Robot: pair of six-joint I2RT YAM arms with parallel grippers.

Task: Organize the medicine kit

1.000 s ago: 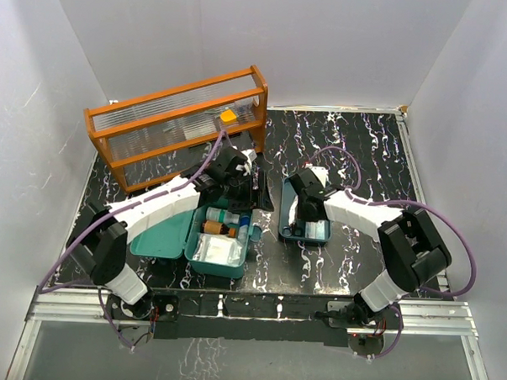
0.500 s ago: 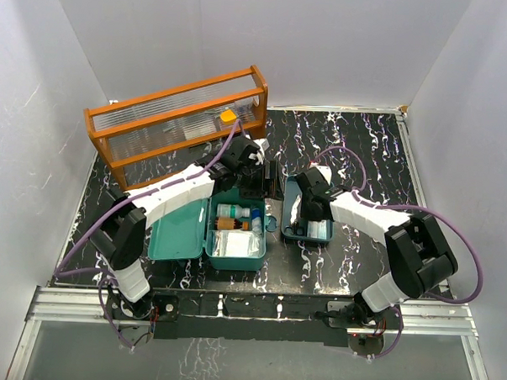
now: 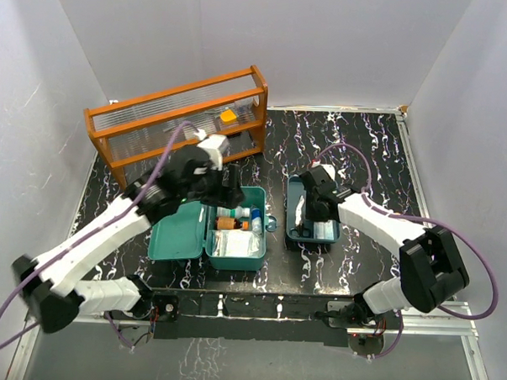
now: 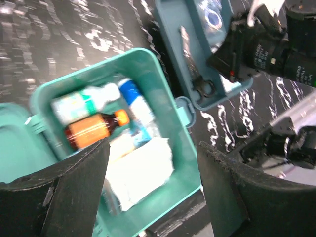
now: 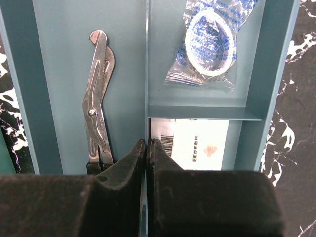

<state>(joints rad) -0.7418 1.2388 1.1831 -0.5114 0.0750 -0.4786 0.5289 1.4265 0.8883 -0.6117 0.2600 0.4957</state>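
Tray insert (image 5: 59,98) is pinched at its divider by right tool (image 5: 147,144), left tool (image 4: 153,145) held wide; spilling is risked if tilted.

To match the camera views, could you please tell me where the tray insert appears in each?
Top external: tray insert, right of centre.
Left wrist: tray insert at upper right.
Right wrist: tray insert fills the frame.
Shared landmark: the right gripper, closed on its divider.

We look into a robotics lab test cell: plain white panels (image 3: 66,47) wall in a black marbled tabletop (image 3: 365,144), with an aluminium rail (image 3: 442,314) along its near edge.
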